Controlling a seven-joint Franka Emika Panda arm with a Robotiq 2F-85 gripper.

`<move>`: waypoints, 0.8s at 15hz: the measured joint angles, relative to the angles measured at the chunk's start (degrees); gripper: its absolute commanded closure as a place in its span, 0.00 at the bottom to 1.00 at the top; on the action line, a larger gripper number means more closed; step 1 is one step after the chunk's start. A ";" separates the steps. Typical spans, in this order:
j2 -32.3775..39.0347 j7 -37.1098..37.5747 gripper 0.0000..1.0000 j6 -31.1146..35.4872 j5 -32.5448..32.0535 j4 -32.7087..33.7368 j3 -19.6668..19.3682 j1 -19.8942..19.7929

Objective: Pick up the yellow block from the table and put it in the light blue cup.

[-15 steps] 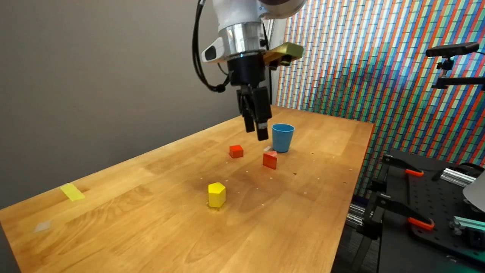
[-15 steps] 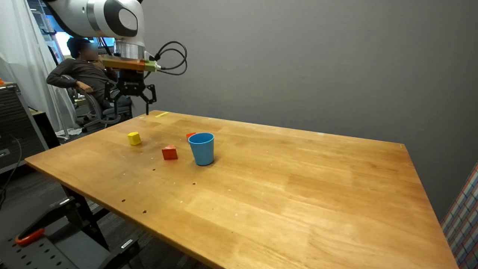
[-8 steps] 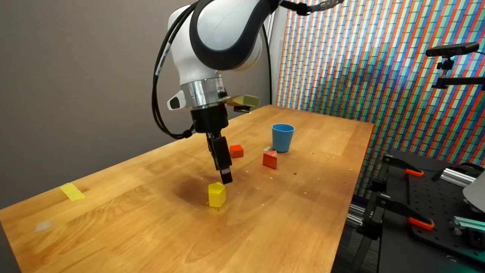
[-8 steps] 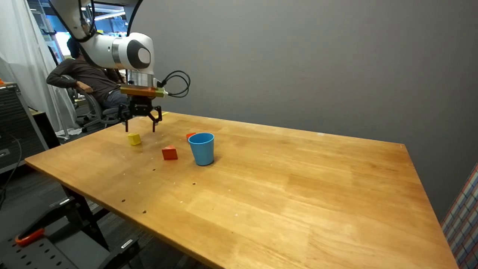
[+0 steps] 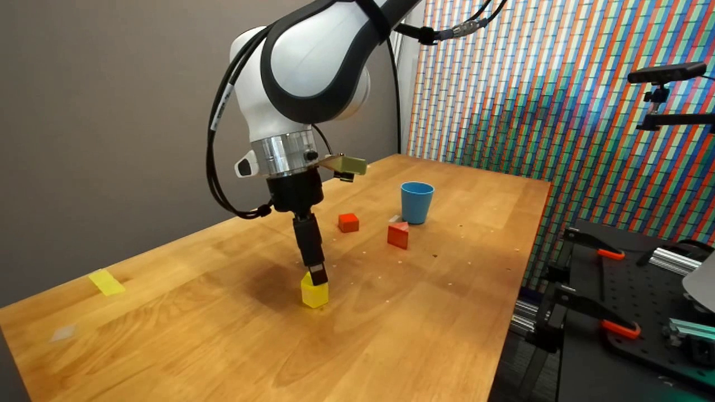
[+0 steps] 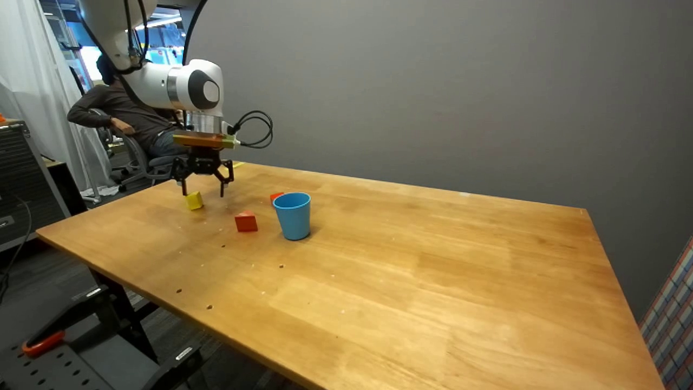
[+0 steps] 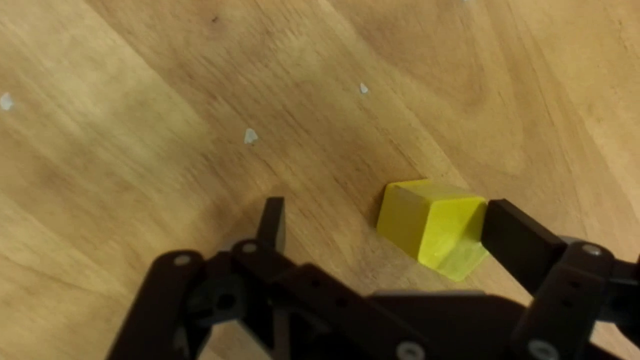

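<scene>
Both exterior views look down from farther back and share the tabletop [image 6: 433, 281]. In an exterior view we face bright stripes [image 5: 558, 84]; in an exterior view, the gray wall [image 6: 433, 97]. The wrist view looks down, very near.

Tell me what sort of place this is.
Most likely a robotics lab: a robot arm hangs over a wooden table, a black perforated plate sits beside the table, and what looks like a camera is mounted on a bracket.

Looked like robotics lab: Panda arm [image 5: 304, 61] hung over tabletop [image 6: 433, 292], bracket [image 5: 678, 119] held cam [image 5: 667, 72], clamps [image 5: 595, 311] & perf. plate [image 5: 642, 296] were nearby, person [image 6: 127, 115] sat in office chair [image 6: 142, 162].
</scene>
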 measured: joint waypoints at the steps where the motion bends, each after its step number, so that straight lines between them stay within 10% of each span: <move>1: 0.10 0.57 0.00 -0.54 0.00 0.18 0.24 0.09; 8: 0.37 4.95 0.00 -3.82 0.00 0.77 0.89 2.67; 12: 0.40 6.03 0.44 -3.89 0.00 0.67 0.92 3.09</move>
